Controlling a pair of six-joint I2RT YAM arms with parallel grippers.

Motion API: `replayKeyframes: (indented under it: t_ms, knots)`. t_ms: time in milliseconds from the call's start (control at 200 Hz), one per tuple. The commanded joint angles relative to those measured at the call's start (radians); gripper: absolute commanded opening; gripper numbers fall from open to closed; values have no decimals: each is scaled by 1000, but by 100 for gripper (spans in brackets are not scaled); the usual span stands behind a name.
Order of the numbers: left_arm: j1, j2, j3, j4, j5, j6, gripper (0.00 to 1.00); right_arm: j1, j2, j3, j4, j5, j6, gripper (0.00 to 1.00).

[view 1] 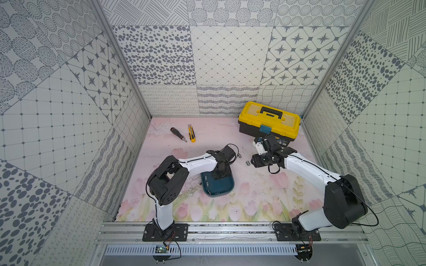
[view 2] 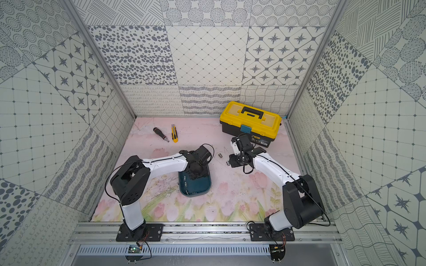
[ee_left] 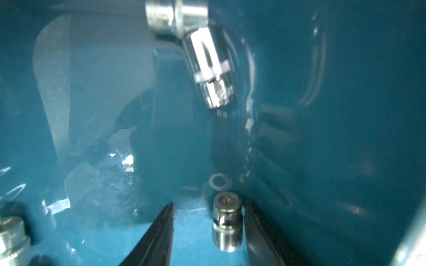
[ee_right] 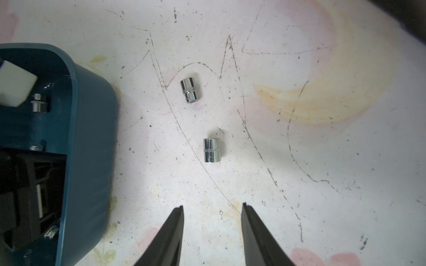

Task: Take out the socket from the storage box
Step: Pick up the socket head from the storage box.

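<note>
The left tool (ee_left: 209,205) is down inside the storage box (ee_left: 345,115), its jaws partly apart; a small chrome socket (ee_left: 227,222) stands between them at the bottom centre of the left wrist view, just beside the finger on the right of the frame, with a clear gap to the other finger, so it is not gripped; a longer socket (ee_left: 212,69) lies tilted at upper centre, and a blurred one shows at the lower left corner. In both top views the storage box (view 1: 219,193) (view 2: 198,192) sits at the centre of the floral tabletop (view 1: 253,202), with the left wrist over its far end. The right tool (ee_right: 212,205) hangs above the bare tabletop, jaws moderately apart and empty; two loose sockets (ee_right: 189,90) (ee_right: 212,150) lie on their sides at the centre of the right wrist view, outside the box. A yellow-lidded toolbox (view 1: 269,119) stands at upper right; a screwdriver (view 1: 178,134) and utility knife (view 1: 191,133) lie at upper left.
</note>
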State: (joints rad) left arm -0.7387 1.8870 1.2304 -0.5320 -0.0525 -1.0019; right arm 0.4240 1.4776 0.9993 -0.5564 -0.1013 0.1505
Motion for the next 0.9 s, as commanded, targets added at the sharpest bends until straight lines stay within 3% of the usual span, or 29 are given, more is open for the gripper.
replayKeyframes:
  t_ms: [0, 370, 715, 891]
  knots:
    - [-6, 20, 11, 0, -30, -20, 51, -6, -17, -10, 33, -7, 13, 46]
    - [-5, 17, -1, 3, -25, -26, 42, -7, -19, -14, 35, -7, 15, 46]
    - [-5, 1, -22, 1, -37, -19, 24, -8, -19, -20, 39, -7, 17, 45]
    - [-6, -44, -14, -26, -47, -4, 22, -10, -20, -20, 41, -7, 16, 45]
